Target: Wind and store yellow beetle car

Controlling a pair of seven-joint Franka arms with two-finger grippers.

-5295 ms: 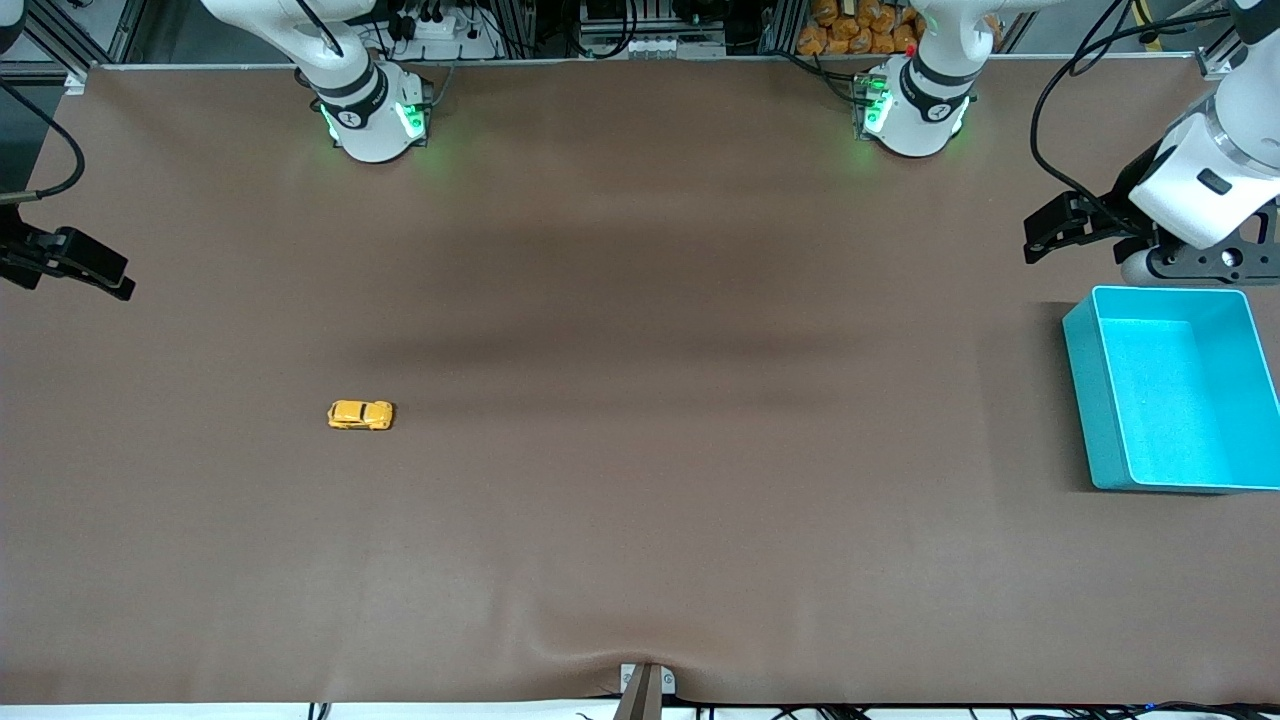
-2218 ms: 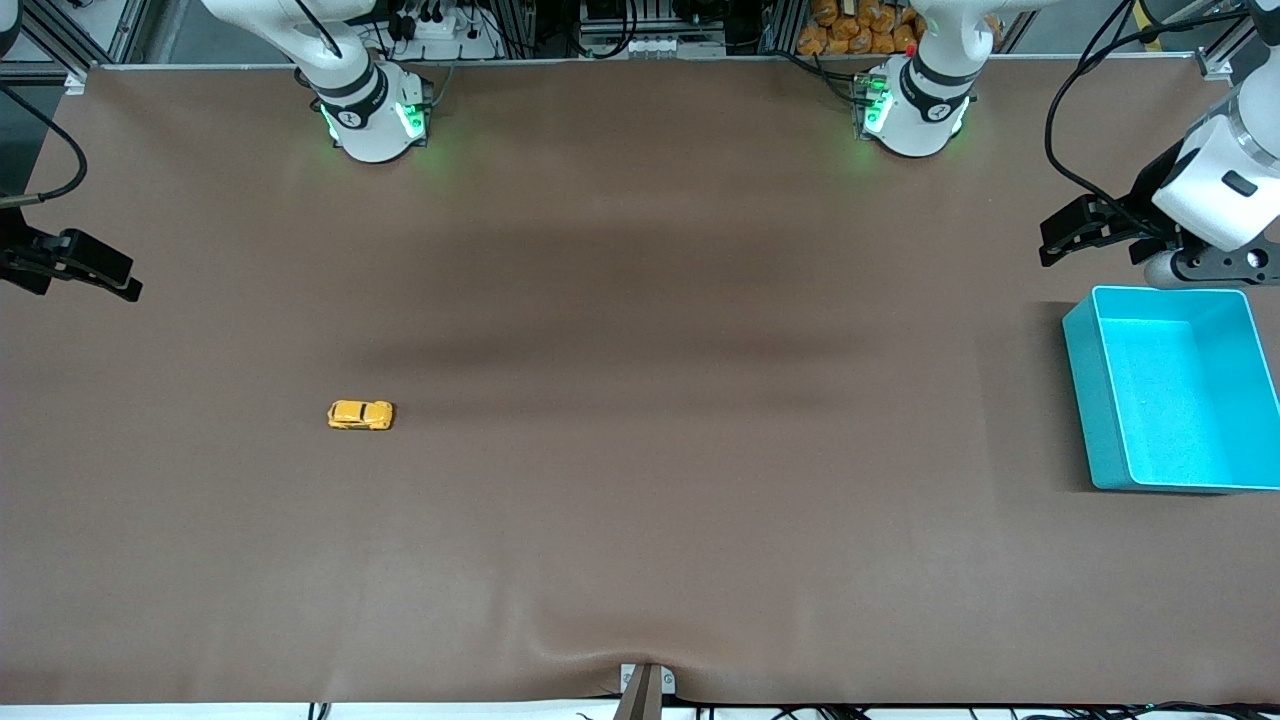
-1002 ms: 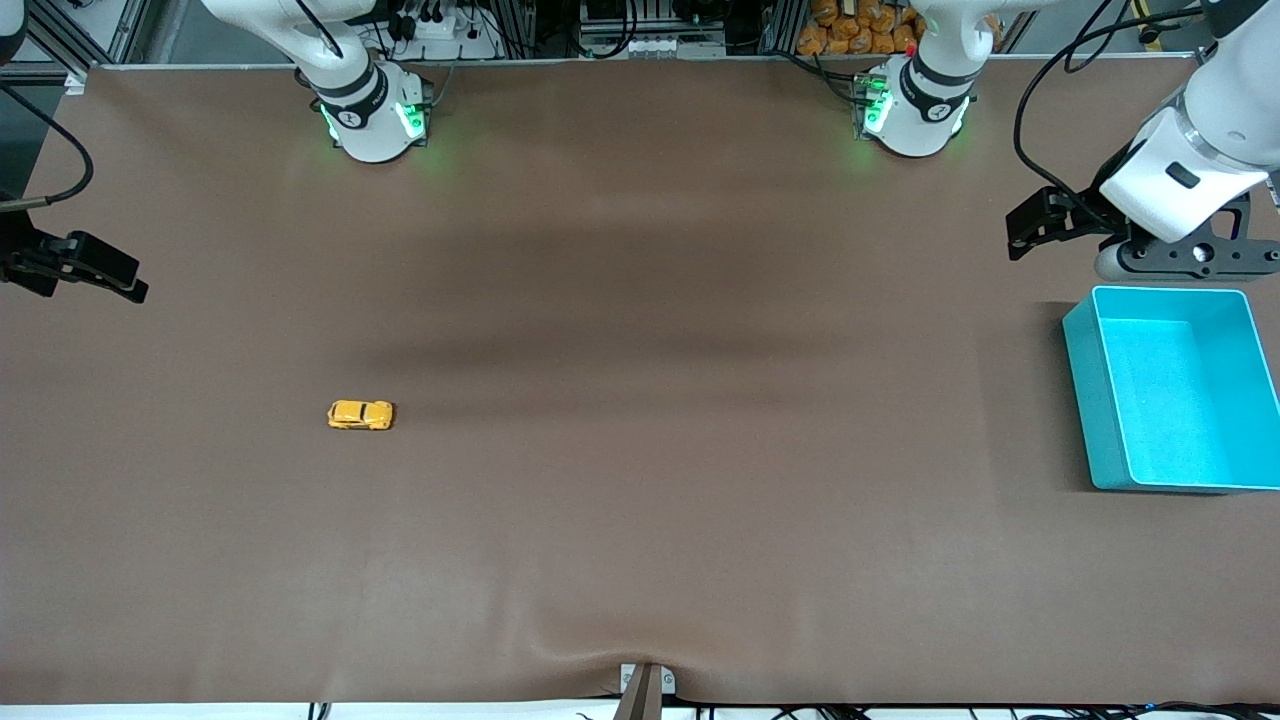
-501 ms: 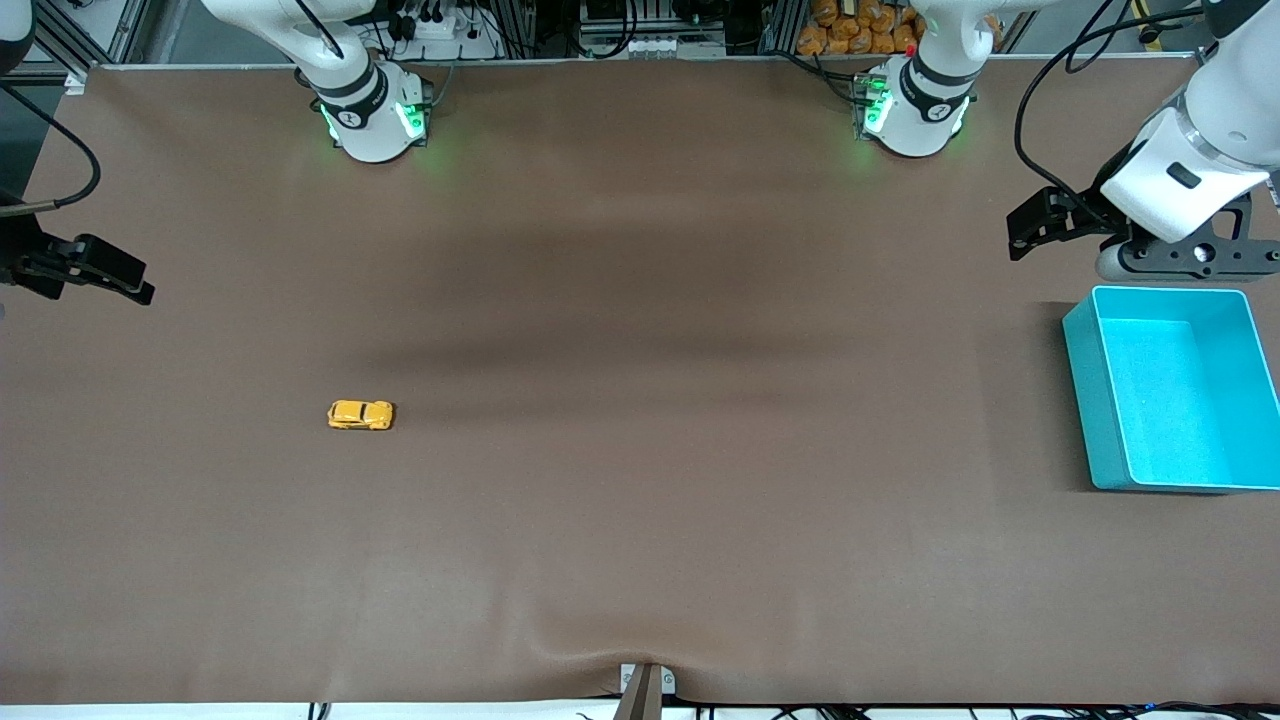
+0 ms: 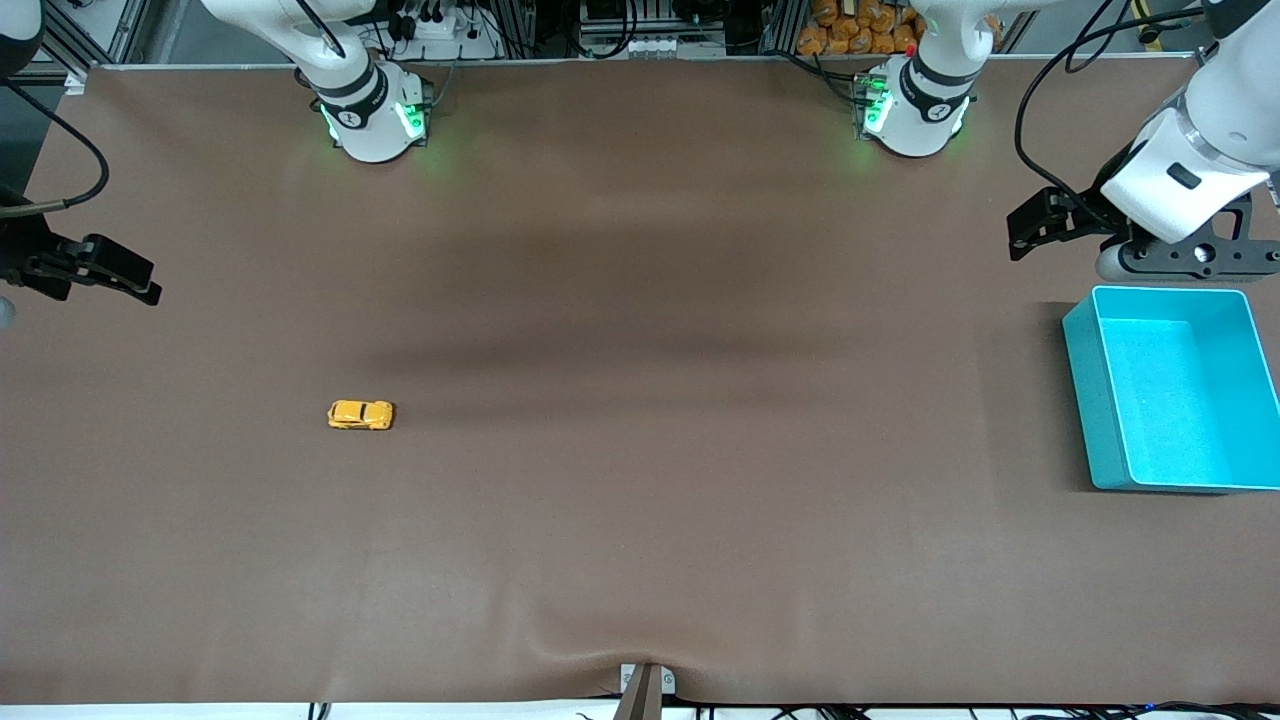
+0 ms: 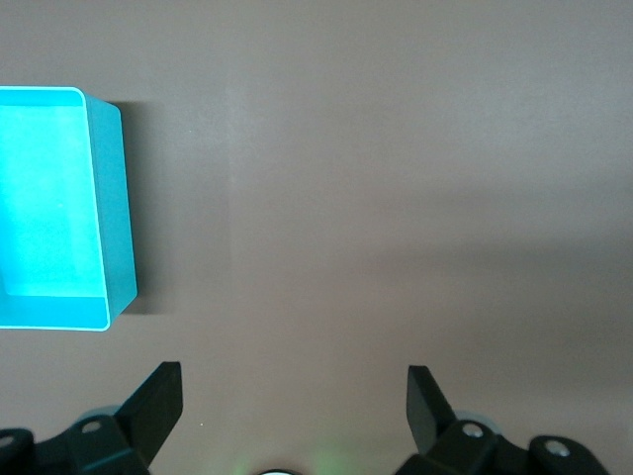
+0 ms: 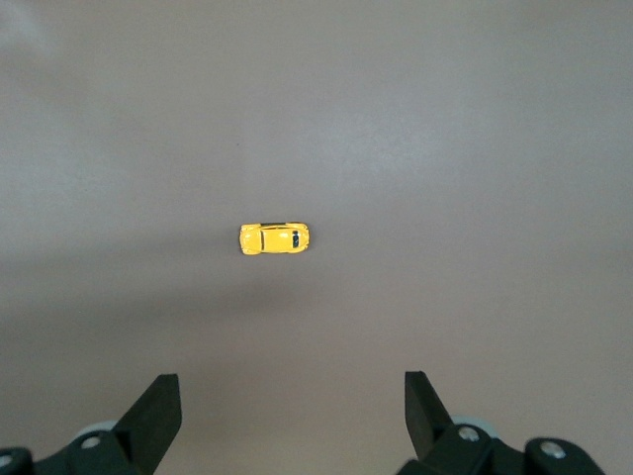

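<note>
The yellow beetle car point(image 5: 360, 414) stands alone on the brown table toward the right arm's end; the right wrist view shows it too point(image 7: 274, 238). My right gripper point(image 7: 292, 396) hangs open and empty over the table's edge at that end, well apart from the car. My left gripper point(image 5: 1185, 260) hovers open over the table beside the teal bin point(image 5: 1085, 400), on the side away from the front camera. Its fingers point(image 6: 158, 401) hold nothing. The bin point(image 6: 117, 213) is empty.
The two arm bases point(image 5: 375, 115) point(image 5: 915, 110) stand along the table's back edge. A small metal bracket point(image 5: 645, 685) sits at the table's front edge. A wrinkle in the brown table cover runs around it.
The right arm's hand has crept a little inward over the table. The left arm shifted over two seconds ago and has held still for the last second. The car has not moved.
</note>
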